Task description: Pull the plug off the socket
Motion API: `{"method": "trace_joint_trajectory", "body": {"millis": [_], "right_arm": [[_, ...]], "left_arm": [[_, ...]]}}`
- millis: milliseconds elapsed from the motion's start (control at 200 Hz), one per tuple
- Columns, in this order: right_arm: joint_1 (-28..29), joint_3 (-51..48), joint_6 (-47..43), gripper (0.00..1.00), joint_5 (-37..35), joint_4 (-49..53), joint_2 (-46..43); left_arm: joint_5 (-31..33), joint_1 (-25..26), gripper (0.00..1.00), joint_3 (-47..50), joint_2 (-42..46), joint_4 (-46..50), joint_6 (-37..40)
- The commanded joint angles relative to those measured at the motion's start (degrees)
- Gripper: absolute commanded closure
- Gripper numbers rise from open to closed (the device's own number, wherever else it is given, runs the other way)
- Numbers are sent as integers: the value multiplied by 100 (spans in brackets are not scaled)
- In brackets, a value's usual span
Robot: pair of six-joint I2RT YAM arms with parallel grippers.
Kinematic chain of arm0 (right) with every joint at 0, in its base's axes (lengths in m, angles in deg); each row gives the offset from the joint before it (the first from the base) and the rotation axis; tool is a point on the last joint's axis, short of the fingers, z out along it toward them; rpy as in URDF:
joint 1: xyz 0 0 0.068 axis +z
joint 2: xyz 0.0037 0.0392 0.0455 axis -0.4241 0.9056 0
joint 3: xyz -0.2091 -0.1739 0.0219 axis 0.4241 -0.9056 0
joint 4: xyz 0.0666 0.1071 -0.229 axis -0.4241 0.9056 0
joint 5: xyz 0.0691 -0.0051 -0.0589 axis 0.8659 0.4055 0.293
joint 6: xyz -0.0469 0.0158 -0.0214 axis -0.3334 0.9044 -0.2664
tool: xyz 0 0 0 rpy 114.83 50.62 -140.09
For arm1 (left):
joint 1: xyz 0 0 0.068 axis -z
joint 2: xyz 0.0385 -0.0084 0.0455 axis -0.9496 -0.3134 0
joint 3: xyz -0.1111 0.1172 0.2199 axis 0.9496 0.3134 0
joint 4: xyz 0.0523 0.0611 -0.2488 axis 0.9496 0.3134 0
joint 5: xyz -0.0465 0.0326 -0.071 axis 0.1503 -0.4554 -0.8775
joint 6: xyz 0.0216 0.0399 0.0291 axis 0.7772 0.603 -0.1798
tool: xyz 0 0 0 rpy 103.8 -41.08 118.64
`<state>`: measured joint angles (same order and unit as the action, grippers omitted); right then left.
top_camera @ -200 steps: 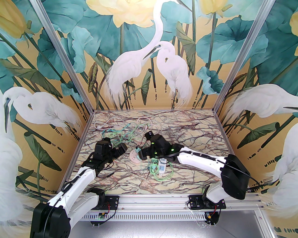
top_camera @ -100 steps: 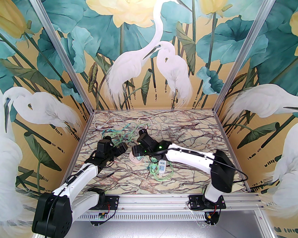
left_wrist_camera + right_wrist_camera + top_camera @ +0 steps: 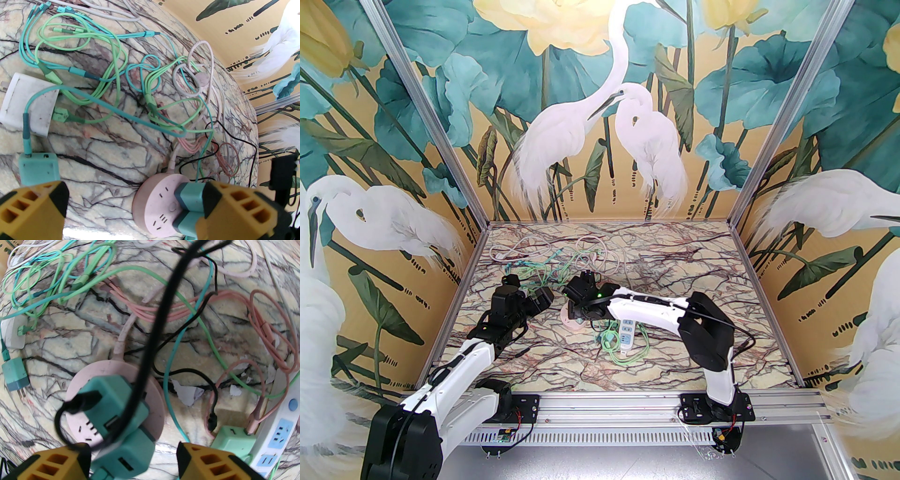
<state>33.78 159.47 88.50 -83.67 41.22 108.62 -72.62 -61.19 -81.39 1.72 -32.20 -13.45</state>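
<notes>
While the right arm lies low across the marble-veined table with its wrist bent down, we see the right gripper straddling a boxy teal plug, its yellow honeycombed fingers part-open, a gap on one side. The plug sits in the round, smooth pink socket mid-table. The left arm angles in beside it, left gripper spread wide.

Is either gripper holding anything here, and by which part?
Nothing is held. The right gripper straddles the teal plug on the pink socket with a gap; the left gripper is open.
</notes>
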Motion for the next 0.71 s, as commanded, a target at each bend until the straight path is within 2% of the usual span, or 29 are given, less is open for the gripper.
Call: {"method": "trace_joint_trajectory", "body": {"millis": [0,75,190,285,365,445,525,700], "right_arm": [[59,272,259,36,30,252,212],[66,418,248,43,53,377,325],[72,496,180,44,64,542,361],[67,432,-7,54,19,648,277],[47,404,-193,57,-153,871,205],[-14,390,-364,55,-210,1059,148],[-36,429,-444,45,-283,1215,87],[-90,626,-777,45,-437,1439,112]], "left_arm": [[-24,26,0,50,190,-114,49],[-38,26,0,86,261,-114,38],[-18,22,0,112,334,-97,40],[6,26,0,118,345,-88,49],[0,26,0,119,334,-103,57],[7,26,1,132,293,-118,56],[-21,29,1,126,254,-147,65],[-29,26,0,145,246,-177,68]]}}
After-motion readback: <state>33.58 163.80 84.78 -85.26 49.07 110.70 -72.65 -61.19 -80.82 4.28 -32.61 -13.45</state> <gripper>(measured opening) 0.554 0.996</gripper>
